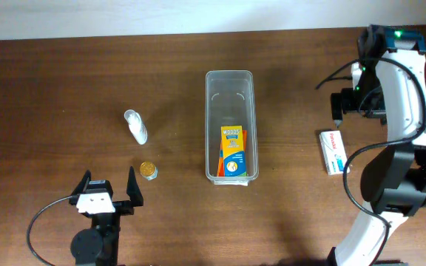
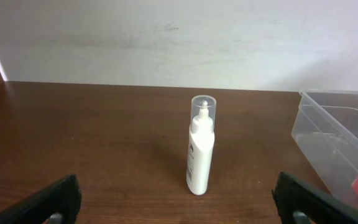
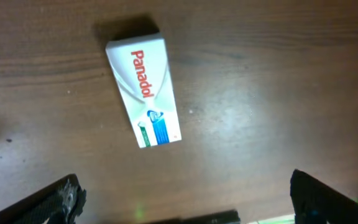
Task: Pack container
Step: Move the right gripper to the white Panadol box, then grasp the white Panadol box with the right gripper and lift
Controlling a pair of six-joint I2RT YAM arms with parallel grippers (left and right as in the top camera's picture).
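Jaws on both grippers stand wide apart with nothing between them. The right gripper [image 3: 188,196] hangs over bare wood at the right side of the table [image 1: 50,89], and its wrist view looks down on a white Panadol box [image 3: 143,90] lying flat just ahead of the fingertips, untouched. The left gripper [image 1: 109,185] is held raised at the near left edge, facing a white bottle [image 2: 201,149] with a clear cap that stands upright a little ahead of it. A small round gold item [image 1: 148,171] rests between that bottle and the gripper, slightly to the right. Farther out, in the middle of the table, the container [image 1: 229,100] lies with its long side running away from the robot. A yellow and blue box [image 1: 233,150] lies on top of an orange-red one in its near end, and the far end is bare. Packing looks barely begun: two items are in, while the bottle, the gold item and the Panadol box sit outside on the wood, well apart from the bin. Neither arm has taken hold of the next piece yet.
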